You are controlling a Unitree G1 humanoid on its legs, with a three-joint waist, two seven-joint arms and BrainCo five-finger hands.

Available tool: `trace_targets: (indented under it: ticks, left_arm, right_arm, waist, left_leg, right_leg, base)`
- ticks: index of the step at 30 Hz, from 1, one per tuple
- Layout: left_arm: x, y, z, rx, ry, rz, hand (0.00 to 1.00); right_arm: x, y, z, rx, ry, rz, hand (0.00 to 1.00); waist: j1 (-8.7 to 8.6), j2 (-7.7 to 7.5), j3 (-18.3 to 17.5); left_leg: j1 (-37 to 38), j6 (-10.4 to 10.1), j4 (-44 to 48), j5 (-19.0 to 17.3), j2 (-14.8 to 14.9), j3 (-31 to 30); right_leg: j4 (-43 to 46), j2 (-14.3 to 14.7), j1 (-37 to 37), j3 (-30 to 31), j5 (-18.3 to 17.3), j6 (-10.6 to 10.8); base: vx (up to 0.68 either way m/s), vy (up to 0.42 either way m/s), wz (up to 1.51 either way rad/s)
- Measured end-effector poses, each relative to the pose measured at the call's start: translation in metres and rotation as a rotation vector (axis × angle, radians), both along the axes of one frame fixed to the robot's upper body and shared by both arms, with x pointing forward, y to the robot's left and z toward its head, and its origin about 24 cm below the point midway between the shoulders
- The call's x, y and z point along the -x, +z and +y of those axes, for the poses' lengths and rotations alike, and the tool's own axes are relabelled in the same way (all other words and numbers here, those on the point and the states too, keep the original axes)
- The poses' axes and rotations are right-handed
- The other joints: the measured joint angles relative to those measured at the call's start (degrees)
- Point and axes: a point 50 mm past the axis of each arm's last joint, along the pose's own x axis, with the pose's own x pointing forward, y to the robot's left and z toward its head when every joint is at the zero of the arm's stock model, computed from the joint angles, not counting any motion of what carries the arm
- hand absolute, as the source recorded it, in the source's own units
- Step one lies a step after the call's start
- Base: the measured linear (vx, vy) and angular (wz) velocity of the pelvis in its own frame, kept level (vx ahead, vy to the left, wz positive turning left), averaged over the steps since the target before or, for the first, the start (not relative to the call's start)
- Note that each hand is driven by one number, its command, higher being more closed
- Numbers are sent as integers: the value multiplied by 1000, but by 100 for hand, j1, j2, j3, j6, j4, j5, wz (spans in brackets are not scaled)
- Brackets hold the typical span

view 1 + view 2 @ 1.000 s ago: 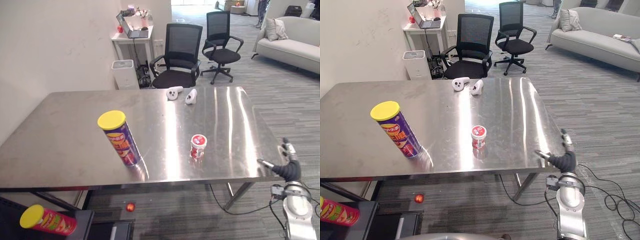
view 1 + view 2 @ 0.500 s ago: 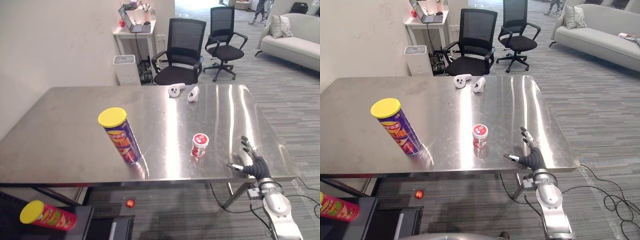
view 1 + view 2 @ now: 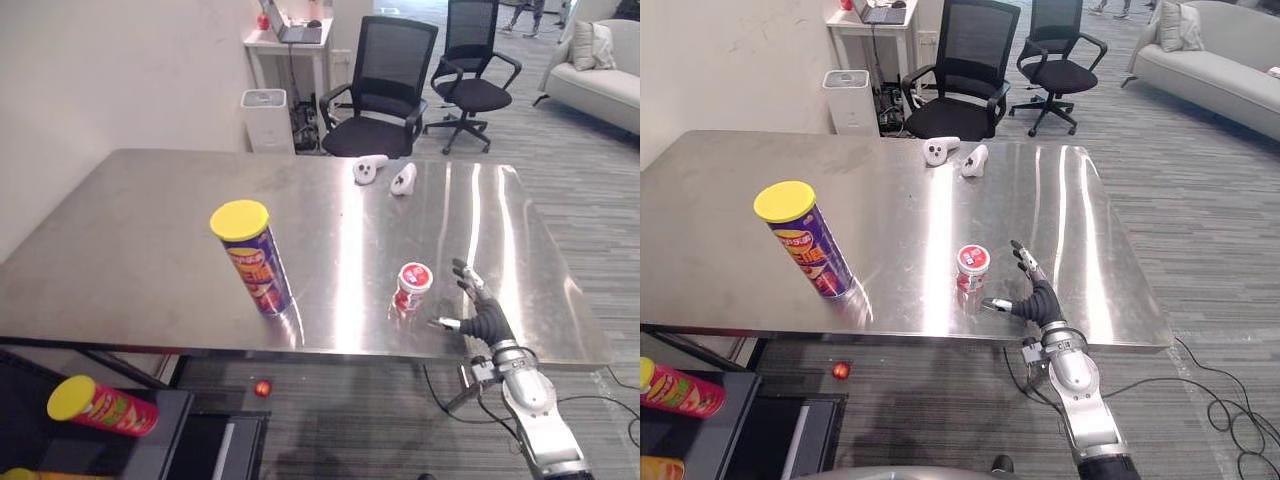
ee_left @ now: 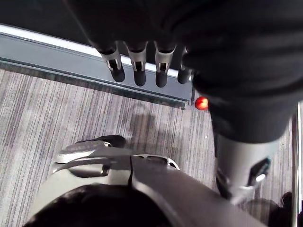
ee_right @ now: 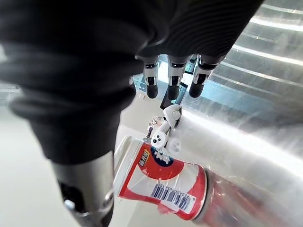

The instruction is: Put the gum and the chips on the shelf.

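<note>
A small white gum tub with a red lid stands near the steel table's front edge. To its left stands a purple chips can with a yellow lid. My right hand rests open over the table just right of the tub, fingers straight and thumb pointing at it without touching. Its wrist view has the tub close past the fingers. My left hand's fingers hang relaxed over the floor. A dark shelf sits low at the left, with a red can lying on it.
Two white controllers lie at the table's far side. Black office chairs, a white bin and a desk stand beyond. A small red ball lies on the floor under the table's front edge. A wall runs along the left.
My right hand has come in from beyond the table's right front corner to just beside the gum tub. The camera has shifted, and the tub and can stand as before.
</note>
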Motion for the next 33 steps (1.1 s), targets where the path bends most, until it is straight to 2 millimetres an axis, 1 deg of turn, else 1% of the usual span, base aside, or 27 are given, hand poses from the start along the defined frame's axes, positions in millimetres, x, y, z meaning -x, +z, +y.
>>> trace_targets:
  ticks: [4,10,22,33]
  left_arm:
    - [0,0,0,-4,1,0,0]
    - [0,1,3,-23,9,2,0]
    - [-3,1,3,-37,-6,-1,0]
    - [-7,2,5,-44,-10,-10,0]
  right_arm:
    - [-5,-2,-2,-3,-28,1,0]
    - [-13,2,0,-9,-36,-16,0]
    - [-13,-1,1,-14,-36,-7,0]
    - [-17,-7,15,-40,3,19,0]
  waist:
    - [5,-12,9]
    - [20,-59,56]
    - [46,-86,137]
    - [99,-118,237]
  left_leg:
    - [-2,8,0,5,-14,-89]
    - [-39,17,2,13,-23,-123]
    - [-64,20,2,15,-27,-152]
    - [-82,39,-7,39,-30,-211]
  right_leg:
    - [-13,-11,59,-60,-1,-1]
    - [-21,-17,50,-83,-1,-2]
    - [-32,-17,46,-107,-1,-2]
    - [-31,-15,51,-140,-17,-27]
  base:
    - [-4,-9,12]
    - [-5,-5,3]
    - [0,0,0]
    - [-2,-2,1]
